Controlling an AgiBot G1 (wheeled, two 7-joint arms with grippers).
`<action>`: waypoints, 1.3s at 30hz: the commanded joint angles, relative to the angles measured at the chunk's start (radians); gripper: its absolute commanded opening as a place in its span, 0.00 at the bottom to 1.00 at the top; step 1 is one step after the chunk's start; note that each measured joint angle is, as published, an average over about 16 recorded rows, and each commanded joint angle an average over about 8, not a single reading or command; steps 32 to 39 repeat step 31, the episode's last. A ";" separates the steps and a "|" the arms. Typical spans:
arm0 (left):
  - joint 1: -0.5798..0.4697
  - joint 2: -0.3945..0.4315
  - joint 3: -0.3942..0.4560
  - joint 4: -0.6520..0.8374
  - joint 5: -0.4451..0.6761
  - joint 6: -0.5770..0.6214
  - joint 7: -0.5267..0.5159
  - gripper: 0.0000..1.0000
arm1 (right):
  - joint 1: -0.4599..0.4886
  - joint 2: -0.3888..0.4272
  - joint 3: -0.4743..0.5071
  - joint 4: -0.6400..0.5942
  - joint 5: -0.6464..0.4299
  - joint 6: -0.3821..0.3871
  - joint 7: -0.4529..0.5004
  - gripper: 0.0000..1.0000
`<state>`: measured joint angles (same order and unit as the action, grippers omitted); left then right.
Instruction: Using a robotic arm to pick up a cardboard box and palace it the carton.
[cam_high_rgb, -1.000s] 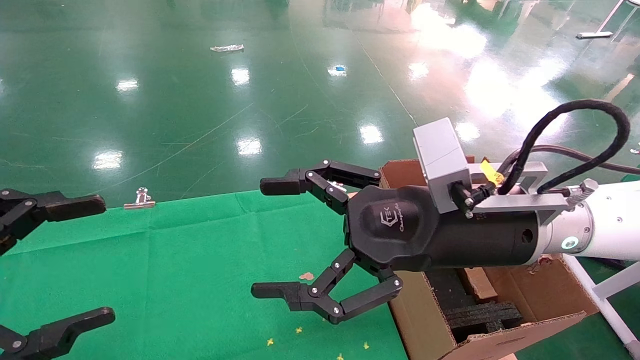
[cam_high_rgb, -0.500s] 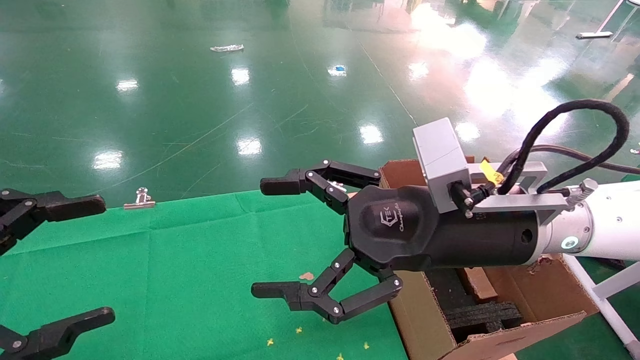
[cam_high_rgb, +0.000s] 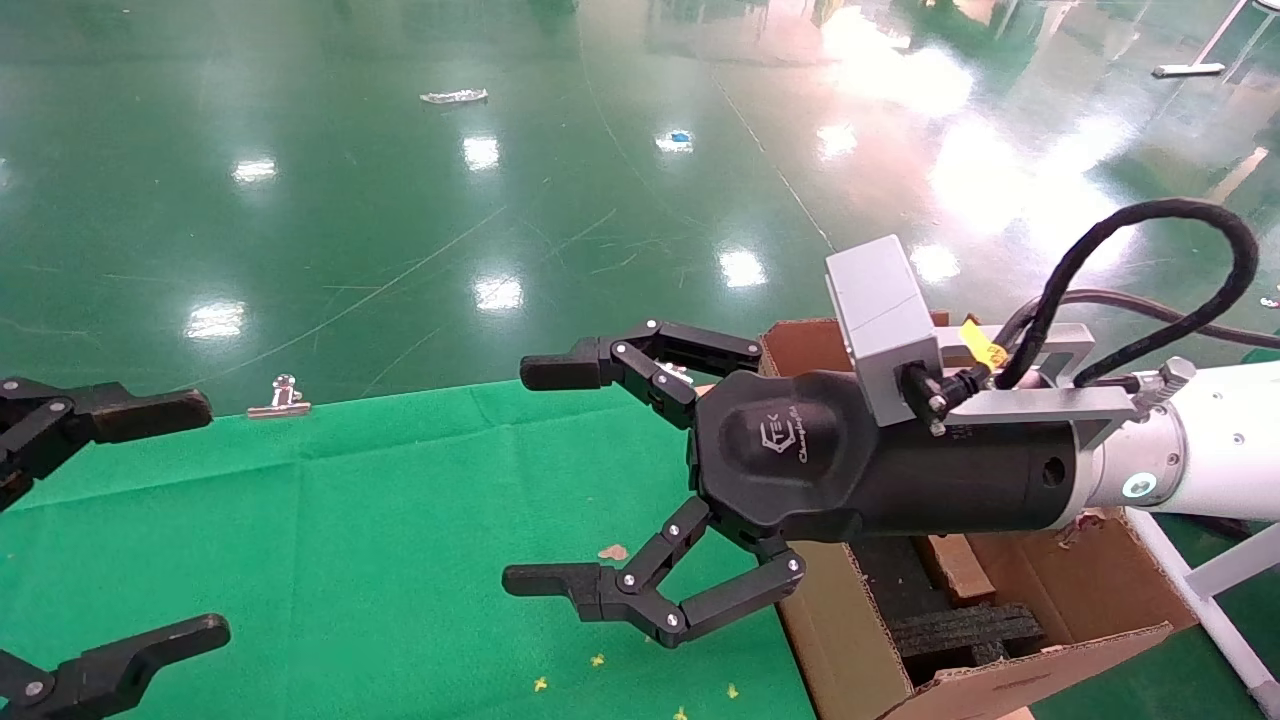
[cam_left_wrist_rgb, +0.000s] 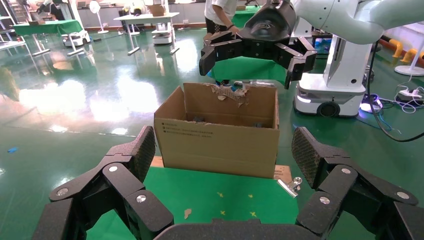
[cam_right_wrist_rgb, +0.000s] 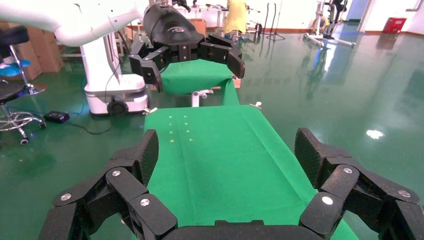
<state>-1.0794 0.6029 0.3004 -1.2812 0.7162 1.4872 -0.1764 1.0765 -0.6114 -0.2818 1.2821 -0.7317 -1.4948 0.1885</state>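
At lower left, the left gripper (cam_high_rgb: 150, 520) hangs open and empty. At centre, the right gripper (cam_high_rgb: 545, 478) is unmoved since a second ago, jaws wide, empty. Lower right, the carton (cam_high_rgb: 1060, 600) already holds a slim cardboard box (cam_high_rgb: 955, 567), so placement looks complete.

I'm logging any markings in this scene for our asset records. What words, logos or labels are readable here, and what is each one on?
"TEK", beside a hexagon logo: on the black body of the right gripper.
Script line under that logo: too small to read.
Black printed lines on the carton side: too blurred to read.
Yellow tag by the arm's cable: no legible text.
Left gripper: no markings visible.
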 joint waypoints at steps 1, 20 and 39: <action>0.000 0.000 0.000 0.000 0.000 0.000 0.000 1.00 | 0.000 0.000 0.000 0.000 0.000 0.000 0.000 1.00; 0.000 0.000 0.000 0.000 0.000 0.000 0.000 1.00 | 0.000 0.000 0.000 0.000 0.000 0.000 0.000 1.00; 0.000 0.000 0.000 0.000 0.000 0.000 0.000 1.00 | 0.000 0.000 0.000 0.000 0.000 0.000 0.000 1.00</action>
